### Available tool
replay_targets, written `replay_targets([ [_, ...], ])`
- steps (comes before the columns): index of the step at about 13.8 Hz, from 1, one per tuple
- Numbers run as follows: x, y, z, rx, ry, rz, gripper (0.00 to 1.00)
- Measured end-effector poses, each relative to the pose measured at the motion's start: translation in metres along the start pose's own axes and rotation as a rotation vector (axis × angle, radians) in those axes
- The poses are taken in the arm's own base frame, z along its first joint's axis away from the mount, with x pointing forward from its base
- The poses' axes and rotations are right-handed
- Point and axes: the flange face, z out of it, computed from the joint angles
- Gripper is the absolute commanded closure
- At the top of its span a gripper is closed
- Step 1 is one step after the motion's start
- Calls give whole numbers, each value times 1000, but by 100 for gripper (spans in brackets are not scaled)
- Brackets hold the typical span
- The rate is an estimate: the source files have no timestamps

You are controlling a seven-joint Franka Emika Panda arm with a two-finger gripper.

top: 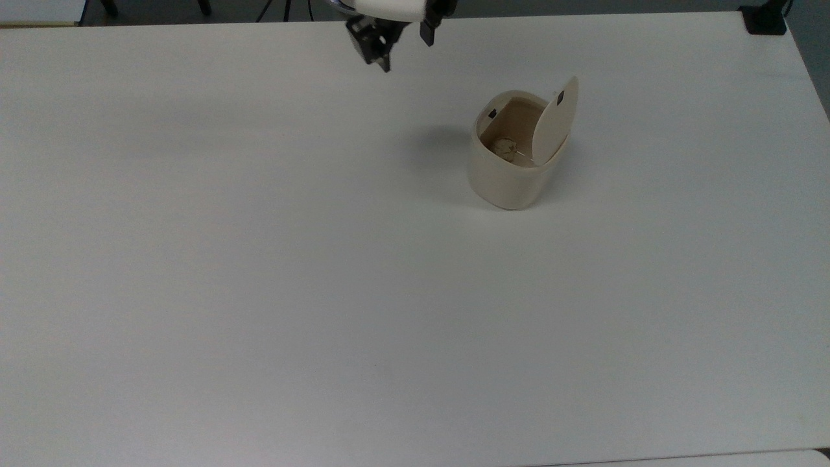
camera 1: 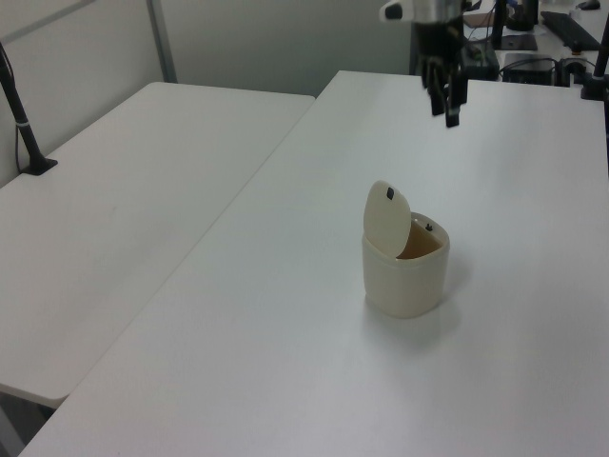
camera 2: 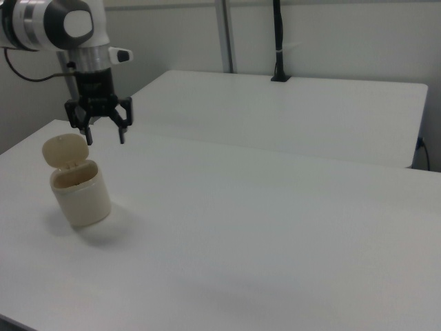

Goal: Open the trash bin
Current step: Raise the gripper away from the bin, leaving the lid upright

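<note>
- We see the trash bin (top: 512,175) standing upright on the white table (top: 259,259), toward the far right in the top view, with its lid (top: 555,120) raised on its hinge and standing nearly upright over the open mouth.
- We make out a small black button (top: 560,98) near the lid's upper edge and a small crumpled pale scrap (top: 504,148) lying inside the bin.
- We find the gripper (camera 2: 103,131) up in the air, well apart from the bin and holding nothing; in the right view its two fingers are spread wide.
- In the top view it hangs to the bin's left, near the table's far edge.
- In the right view, a second white table (camera 2: 289,110) stands behind, with a black post (camera 2: 278,41) rising from it.
</note>
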Motion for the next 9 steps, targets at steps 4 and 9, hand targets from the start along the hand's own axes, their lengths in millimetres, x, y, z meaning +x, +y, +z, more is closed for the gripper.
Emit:
replay_targets([
  [4,-25,40,-8,-79,-15,358,0],
  [9,-26,42,-8,-104,-13,541,0],
])
